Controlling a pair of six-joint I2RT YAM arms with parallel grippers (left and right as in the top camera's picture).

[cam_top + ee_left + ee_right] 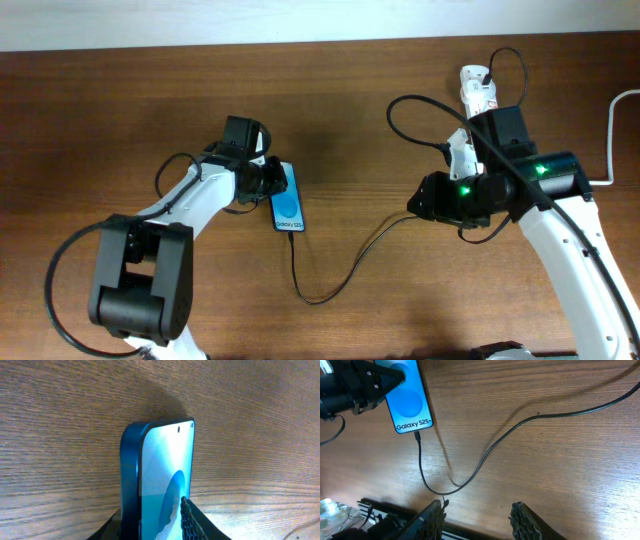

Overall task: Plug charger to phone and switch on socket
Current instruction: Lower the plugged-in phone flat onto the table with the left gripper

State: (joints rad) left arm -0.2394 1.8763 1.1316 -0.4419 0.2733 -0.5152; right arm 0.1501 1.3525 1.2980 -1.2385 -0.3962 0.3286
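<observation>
Socket (476,90) runs up-down at upper right, nearest the right arm (560,235), its jaws parted, empty; left jaws straddle phone (287,208), grip unclear.

A brown wood-grain table (120,110) is shown. A phone (287,208) is tilted on it, left of centre, with the blue screen turned up. The plug tip of a thin black charger (325,295) is set against the phone's near edge, and the cable is run across the wood in a loose loop toward the right. A white socket (478,88) is placed by the far right edge, partly hidden, with a white cord (611,130) nearby.
</observation>
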